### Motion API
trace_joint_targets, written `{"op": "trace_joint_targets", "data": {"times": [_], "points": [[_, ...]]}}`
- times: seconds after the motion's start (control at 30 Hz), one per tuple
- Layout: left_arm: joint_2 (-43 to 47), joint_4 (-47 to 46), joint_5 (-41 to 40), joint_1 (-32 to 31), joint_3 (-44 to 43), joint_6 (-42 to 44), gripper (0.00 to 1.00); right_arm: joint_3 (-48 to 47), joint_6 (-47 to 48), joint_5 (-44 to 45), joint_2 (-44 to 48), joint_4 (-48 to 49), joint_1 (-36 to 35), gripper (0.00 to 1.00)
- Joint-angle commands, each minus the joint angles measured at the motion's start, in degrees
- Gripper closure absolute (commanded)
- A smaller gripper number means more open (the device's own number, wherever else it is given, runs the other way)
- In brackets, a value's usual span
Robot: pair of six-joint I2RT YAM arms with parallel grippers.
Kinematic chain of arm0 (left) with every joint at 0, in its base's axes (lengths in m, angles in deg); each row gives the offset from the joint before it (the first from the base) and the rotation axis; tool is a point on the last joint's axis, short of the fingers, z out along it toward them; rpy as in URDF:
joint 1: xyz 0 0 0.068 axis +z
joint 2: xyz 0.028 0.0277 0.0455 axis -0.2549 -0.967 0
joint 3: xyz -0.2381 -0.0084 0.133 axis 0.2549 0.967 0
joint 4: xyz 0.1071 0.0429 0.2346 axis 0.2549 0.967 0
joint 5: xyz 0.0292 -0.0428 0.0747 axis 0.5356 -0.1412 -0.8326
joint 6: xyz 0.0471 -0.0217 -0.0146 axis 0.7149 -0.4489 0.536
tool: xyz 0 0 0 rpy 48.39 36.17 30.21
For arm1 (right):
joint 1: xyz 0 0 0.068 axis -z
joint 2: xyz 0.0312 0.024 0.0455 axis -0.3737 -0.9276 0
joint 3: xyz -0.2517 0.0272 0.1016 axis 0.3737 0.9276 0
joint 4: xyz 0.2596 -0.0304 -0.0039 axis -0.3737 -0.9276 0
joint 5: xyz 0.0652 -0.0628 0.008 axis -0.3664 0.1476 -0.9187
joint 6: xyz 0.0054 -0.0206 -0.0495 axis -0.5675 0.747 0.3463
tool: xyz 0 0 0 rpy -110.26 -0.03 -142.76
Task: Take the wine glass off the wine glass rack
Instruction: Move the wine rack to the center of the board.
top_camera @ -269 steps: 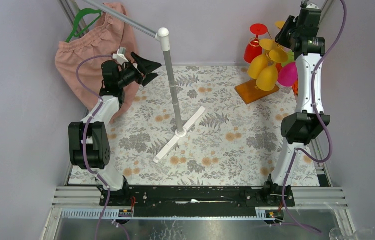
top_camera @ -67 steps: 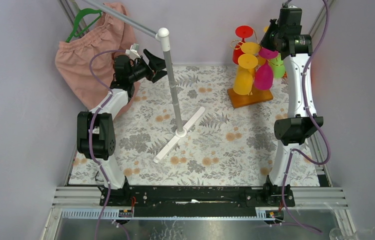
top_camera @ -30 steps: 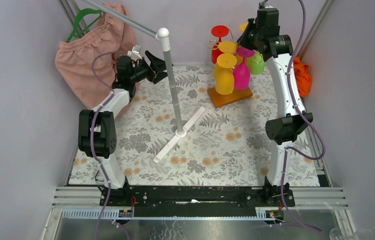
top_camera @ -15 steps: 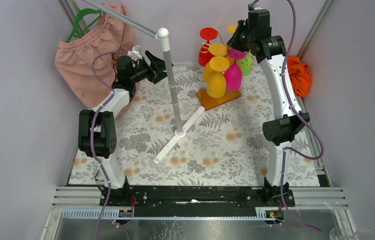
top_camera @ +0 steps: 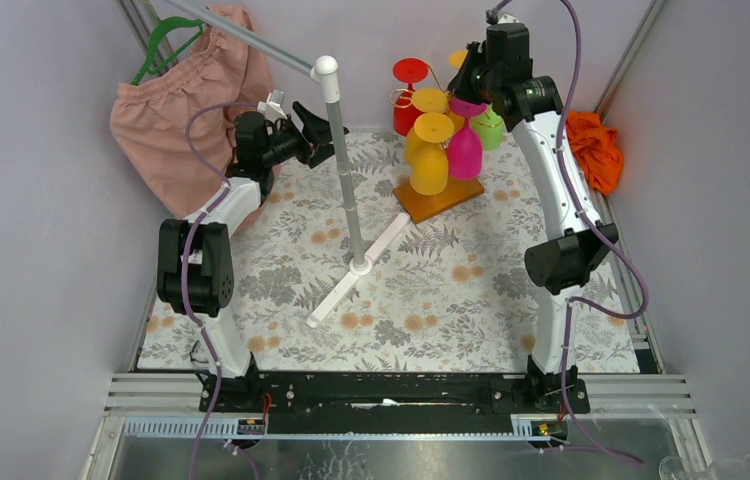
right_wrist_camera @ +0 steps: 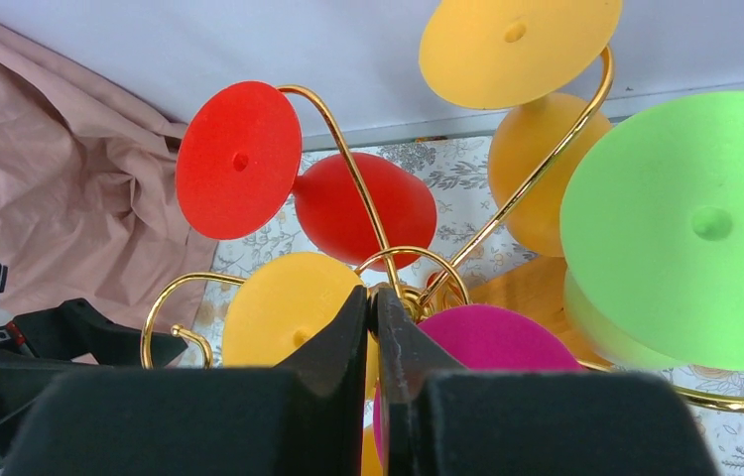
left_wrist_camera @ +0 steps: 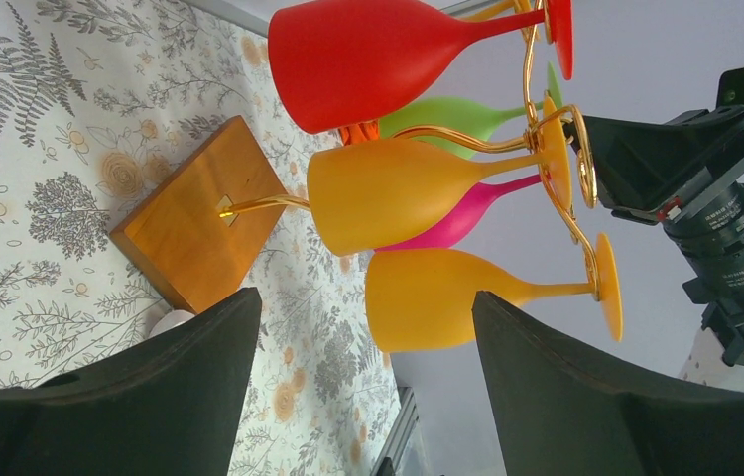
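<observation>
The wine glass rack, gold wire (top_camera: 406, 97) on an orange-brown wooden base (top_camera: 438, 199), stands at the rear middle of the table. Several wine glasses hang on it upside down: a red one (top_camera: 409, 95), yellow ones (top_camera: 431, 155), a pink one (top_camera: 465, 150) and a green one (top_camera: 488, 125). My right gripper (top_camera: 471, 75) is above the rack. In the right wrist view it (right_wrist_camera: 373, 297) is shut on the gold wire top (right_wrist_camera: 408, 297) between the glass feet. My left gripper (top_camera: 319, 130) is open and empty beside the white pole, facing the rack (left_wrist_camera: 194, 228).
A white-and-grey pole stand (top_camera: 343, 170) with a white cross foot (top_camera: 359, 268) stands mid-table, its foot end close to the rack's base. A pink garment (top_camera: 166, 120) hangs on a green hanger (top_camera: 161, 40) at rear left. An orange cloth (top_camera: 591, 145) lies at rear right.
My right gripper has moved left along the back wall, and the rack with its glasses has moved left with it. My left gripper edged right to the pole, then held still.
</observation>
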Motion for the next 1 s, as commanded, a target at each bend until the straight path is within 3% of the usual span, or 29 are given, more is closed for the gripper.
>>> {"op": "trace_joint_targets", "data": {"times": [0.0, 0.2, 0.33, 0.63, 0.77, 0.97], "points": [[-0.6, -2.0, 0.6, -0.6, 0.9, 1.5, 0.15, 0.7, 0.7, -0.4, 5.3, 7.2, -1.9, 1.0], [-0.1, -2.9, 1.7, -0.8, 1.4, 0.6, 0.15, 3.9, 1.5, 0.2, 7.8, 6.6, -2.0, 1.0], [0.9, -4.0, 2.6, -1.3, 1.6, -1.7, 0.16, 8.4, 2.0, 2.1, 10.6, 7.3, -2.0, 0.87], [2.5, -5.1, 4.6, -4.6, -1.1, -7.4, 0.15, 10.4, 3.5, 3.6, 12.1, 7.0, -1.9, 0.72], [2.5, -9.4, 5.7, -6.4, -3.0, -13.0, 0.13, 10.5, 4.3, 4.1, 12.9, 7.2, -2.0, 0.58], [0.7, -10.9, 5.5, -9.6, -8.4, -18.6, 0.12, 16.6, 4.8, 6.0, 17.8, 10.7, -1.9, 0.52]]}}
